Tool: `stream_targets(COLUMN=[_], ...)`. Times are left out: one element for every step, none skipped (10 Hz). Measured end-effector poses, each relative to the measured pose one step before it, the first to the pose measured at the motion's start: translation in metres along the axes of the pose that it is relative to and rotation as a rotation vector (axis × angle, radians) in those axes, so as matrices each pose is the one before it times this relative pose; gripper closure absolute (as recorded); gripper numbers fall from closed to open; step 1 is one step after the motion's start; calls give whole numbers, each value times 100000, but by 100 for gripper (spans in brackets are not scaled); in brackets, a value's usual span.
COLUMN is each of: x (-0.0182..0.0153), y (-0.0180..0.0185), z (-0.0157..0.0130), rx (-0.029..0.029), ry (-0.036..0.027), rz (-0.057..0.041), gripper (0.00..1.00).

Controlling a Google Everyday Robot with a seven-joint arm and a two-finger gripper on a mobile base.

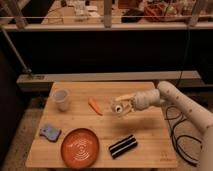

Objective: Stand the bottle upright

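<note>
So the small pale tan bottle [120, 108] with the whitish round cap [115, 106] is just right of the orange carrot [95, 106], close to it but not touching, and it looks lifted a bit off the wooden table [150, 145] rather than lying on it. The robot's two-finger gripper [123, 104] is right there too, clamped around the bottle's body with one pale finger above it and the rest below. The thing that matters: the bottle's long axis is roughly level, running front-to-back, with the cap end pointing toward the camera and the base end away from it. The white arm [175, 100] comes in from the far right of the carrot, so bottle and forearm are not in line. My guess is the next move is all wrist, swinging the cap end up until the axis is vertical, then setting the base down. Hard to say how tilted it already is. Other stuff: a clear plastic cup [61, 98] left of the carrot, a blue-grey sponge [50, 132] and a round orange-red plate [80, 147] in front of it toward the camera, and a black-and-white striped block [123, 146] in front and to its right, well apart from the bottle.
</note>
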Motion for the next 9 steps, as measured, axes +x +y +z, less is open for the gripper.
stream_targets(x=[348,208,138,40,27,-8,-24,0,-13], y=[40,-106,-58,-72,-50,-70,-34,-83,-28], z=[134,135,-14,-21,-29,-51,-95,-138,-204], rx=[-240,-168,-147,-15,317,581,405,245,-161], ry=[-165,-902,-730,-769,-281,-122,501,1491,1779], rz=[2106,2954,2856,2965,2996,3018,2933,3130,2071], gripper=[95,95,95,95,95,95,95,95,95])
